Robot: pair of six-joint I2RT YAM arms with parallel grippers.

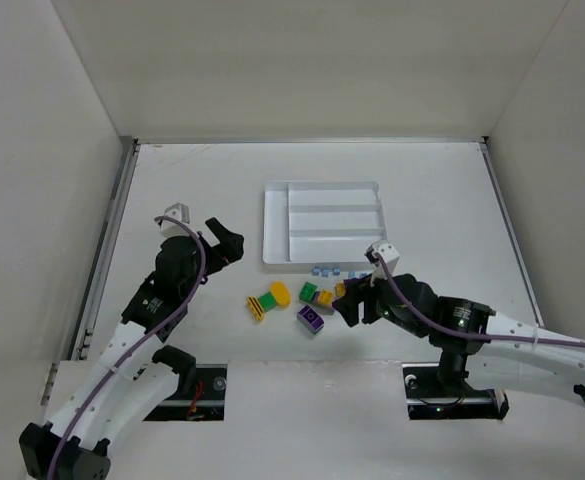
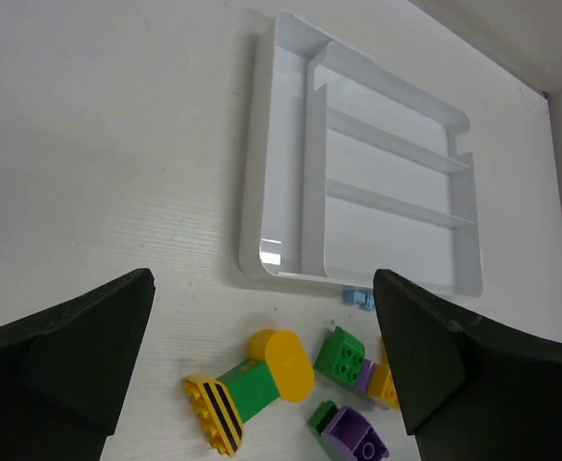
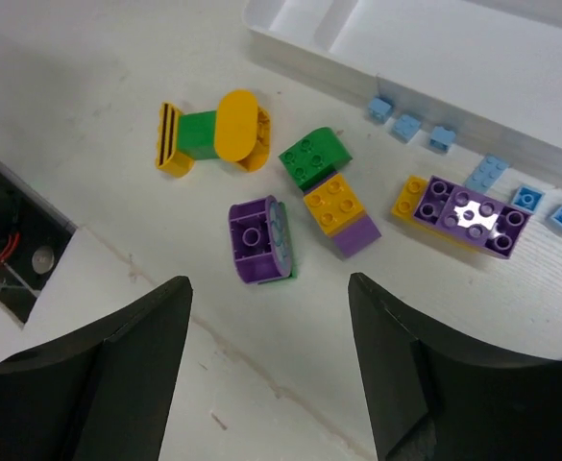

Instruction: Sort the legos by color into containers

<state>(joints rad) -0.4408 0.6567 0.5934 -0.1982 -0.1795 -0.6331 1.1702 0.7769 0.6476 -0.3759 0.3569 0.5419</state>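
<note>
The white tray (image 1: 322, 222) lies mid-table, and nothing shows in its compartments (image 2: 386, 182). The legos lie in a cluster in front of it. They include a green piece with yellow ends (image 1: 268, 300) (image 3: 208, 134), a green brick (image 3: 314, 157) joined to a yellow and purple one (image 3: 341, 213), a purple piece (image 1: 310, 319) (image 3: 256, 240), and a purple plate on yellow (image 3: 463, 213). Tiny light-blue ones (image 1: 324, 270) (image 3: 410, 125) sit along the tray's near wall. My left gripper (image 1: 224, 245) (image 2: 263, 283) hangs open left of the tray. My right gripper (image 1: 350, 300) (image 3: 269, 283) is open just above the cluster's right side, holding nothing.
White walls close in the table on the left, back and right. A dark cutout with wires (image 3: 12, 240) opens at the table's front edge, beneath the left arm. Both arm bases stand at the near edge.
</note>
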